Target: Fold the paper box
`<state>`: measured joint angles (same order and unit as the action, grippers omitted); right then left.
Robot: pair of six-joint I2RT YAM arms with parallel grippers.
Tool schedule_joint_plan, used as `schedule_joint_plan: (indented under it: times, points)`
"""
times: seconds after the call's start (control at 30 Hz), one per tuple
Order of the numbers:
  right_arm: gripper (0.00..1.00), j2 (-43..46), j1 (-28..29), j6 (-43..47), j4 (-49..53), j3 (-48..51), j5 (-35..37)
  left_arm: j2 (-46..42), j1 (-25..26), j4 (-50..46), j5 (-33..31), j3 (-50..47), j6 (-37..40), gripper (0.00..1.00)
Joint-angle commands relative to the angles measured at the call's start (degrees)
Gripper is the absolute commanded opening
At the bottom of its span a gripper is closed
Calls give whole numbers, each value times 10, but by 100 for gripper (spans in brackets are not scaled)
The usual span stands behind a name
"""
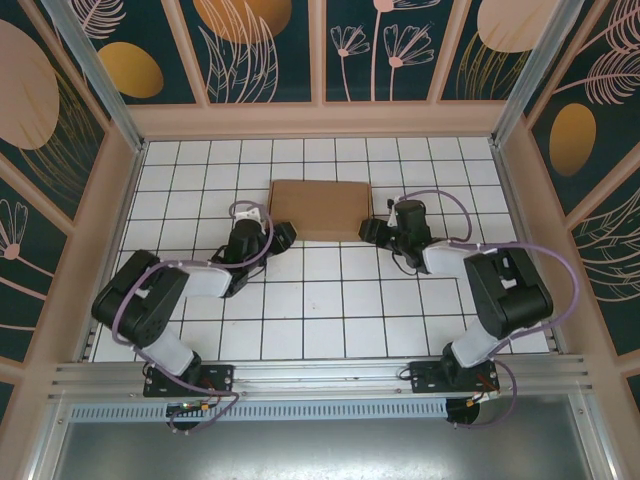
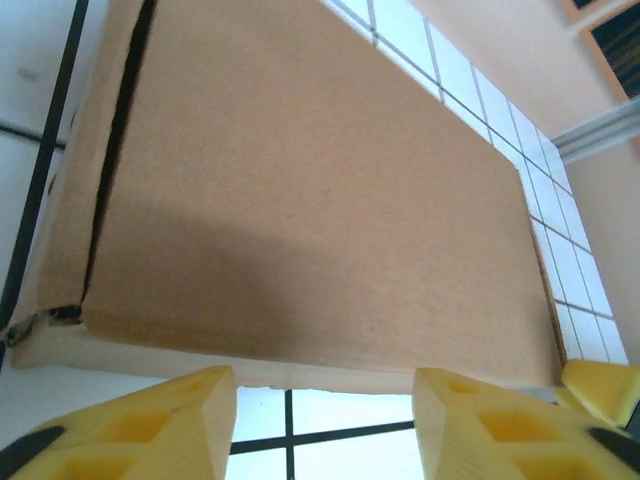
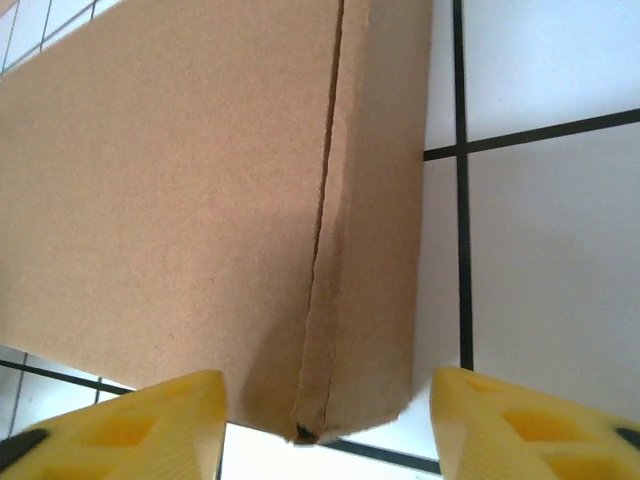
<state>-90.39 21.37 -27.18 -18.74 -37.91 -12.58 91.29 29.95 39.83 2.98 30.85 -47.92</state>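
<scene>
The paper box is a flat, closed brown cardboard rectangle lying on the tiled floor at the middle back. My left gripper sits just off its near left corner, and my right gripper just off its near right corner. In the left wrist view the box lies ahead of my open left gripper, and bare tile shows between the yellow fingers. In the right wrist view the box's corner points into the gap of my open right gripper, touching neither finger.
White tiles with black lines cover the floor in front of the box. Beige walls with patterned panels enclose the back and both sides. A metal rail runs along the near edge by the arm bases.
</scene>
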Motion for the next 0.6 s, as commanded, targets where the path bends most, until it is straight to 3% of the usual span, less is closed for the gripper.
schedule_joint_plan:
  times: [0.0,0.03,0.17,0.27,0.3,0.4,0.47,0.53,0.57]
  points:
    - [74,88,-4,22,21,14,32,-91,-2,-41,3,-12,51,74]
    - [96,119,-4,27,27,19,35,-124,-2,-59,0,-16,67,98]
    - [99,259,-1,63,71,32,78,-243,-2,-185,-39,0,154,99]
    - [99,358,-2,96,79,44,141,-329,-3,-229,-156,-6,223,99]
    - [99,386,-2,122,55,58,155,-355,-2,-215,-196,-19,269,99]
    - [99,438,-2,201,-44,111,197,-396,-6,-80,-238,-89,454,99]
    - [99,448,-3,266,-130,160,223,-386,-45,12,-282,-127,452,99]
    - [99,444,-3,334,-243,221,234,-360,-119,52,-224,-146,419,99]
    - [99,432,-4,363,-309,253,241,-335,-141,71,-239,-151,414,99]
